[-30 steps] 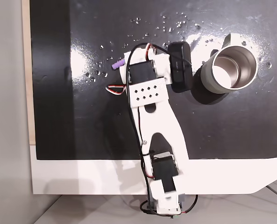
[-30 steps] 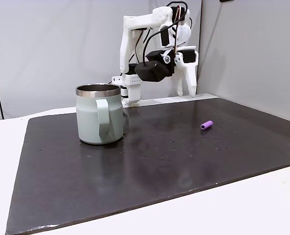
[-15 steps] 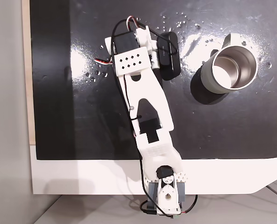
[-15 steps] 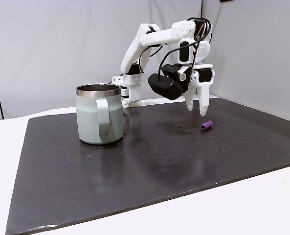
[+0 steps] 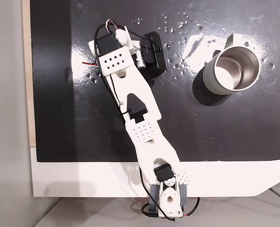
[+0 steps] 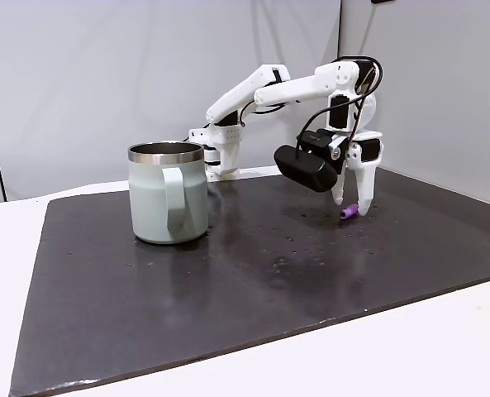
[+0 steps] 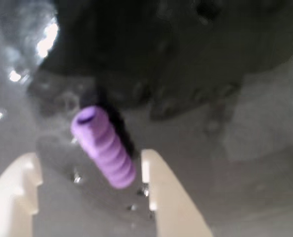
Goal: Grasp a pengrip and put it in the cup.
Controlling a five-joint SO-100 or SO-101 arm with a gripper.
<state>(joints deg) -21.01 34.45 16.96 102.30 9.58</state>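
Observation:
The pengrip (image 7: pixel 103 146), a small light-purple ribbed cylinder, lies on the black mat (image 6: pixel 228 281). In the wrist view it sits between my two white fingertips, closer to the right finger (image 7: pixel 168 197). My gripper (image 6: pixel 353 207) is open and lowered over the pengrip (image 6: pixel 349 212) at the mat's right side in the side-on fixed view. In the top-down fixed view my arm (image 5: pixel 130 94) reaches to the upper left and covers the pengrip. The cup (image 6: pixel 168 194), grey-beige with a steel inside, stands upright far from the gripper; from above the cup (image 5: pixel 234 71) is at the upper right.
The arm's base (image 5: pixel 167 196) sits on the white table strip at the mat's near edge. A black camera module (image 6: pixel 306 165) hangs beside the gripper. Small shiny specks (image 5: pixel 177 26) dot the mat between gripper and cup.
My arm has swung away from the cup and stretched out, and the open gripper has come down until its fingers straddle the pengrip. Pengrip and cup have not moved.

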